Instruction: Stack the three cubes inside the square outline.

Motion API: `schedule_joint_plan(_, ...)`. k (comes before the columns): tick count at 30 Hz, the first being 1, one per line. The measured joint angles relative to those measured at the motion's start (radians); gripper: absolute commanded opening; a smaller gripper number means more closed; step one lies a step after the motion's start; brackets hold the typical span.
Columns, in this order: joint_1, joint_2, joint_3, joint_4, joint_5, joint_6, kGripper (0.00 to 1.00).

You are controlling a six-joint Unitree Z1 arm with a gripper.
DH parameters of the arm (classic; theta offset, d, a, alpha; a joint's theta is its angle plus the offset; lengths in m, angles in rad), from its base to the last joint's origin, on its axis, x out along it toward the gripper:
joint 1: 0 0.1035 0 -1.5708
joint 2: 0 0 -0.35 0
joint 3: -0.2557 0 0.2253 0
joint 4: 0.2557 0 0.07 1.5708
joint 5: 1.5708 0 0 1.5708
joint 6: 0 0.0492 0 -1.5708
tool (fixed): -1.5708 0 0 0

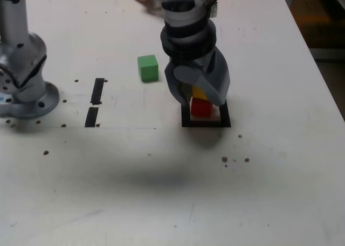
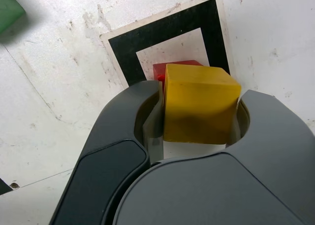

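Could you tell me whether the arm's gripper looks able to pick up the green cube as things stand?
Probably not yet: the gripper has the yellow cube between its fingers, though nothing seems to block the green cube.

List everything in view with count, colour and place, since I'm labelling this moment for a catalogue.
Red cube: one, red, inside the square outline
Yellow cube: one, yellow, between the gripper's fingers, over the red cube
Green cube: one, green, outside the outline, to its left in the exterior view
Square outline: one, black, on the table
Tape strips: two, black, left of the green cube in the exterior view
Table: one, whitish with dark specks
Gripper: one, grey, around the yellow cube
Arm: one, grey and black, above the outline
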Motion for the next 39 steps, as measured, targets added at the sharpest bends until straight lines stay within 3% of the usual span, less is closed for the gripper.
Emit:
schedule_joint_plan(7,0.001,0.004,0.018,0.0,-0.005,-0.002,0.7)
schedule_joint_plan(17,0.001,-0.006,0.008,0.0,0.005,0.011,0.85)
schedule_joint_plan(25,0.001,-0.069,-0.036,0.087,0.069,0.034,0.89)
schedule_joint_plan(36,0.006,-0.203,-0.062,0.318,0.181,0.054,0.89)
schedule_joint_plan(39,0.029,-0.215,-0.047,0.361,0.192,0.061,0.9)
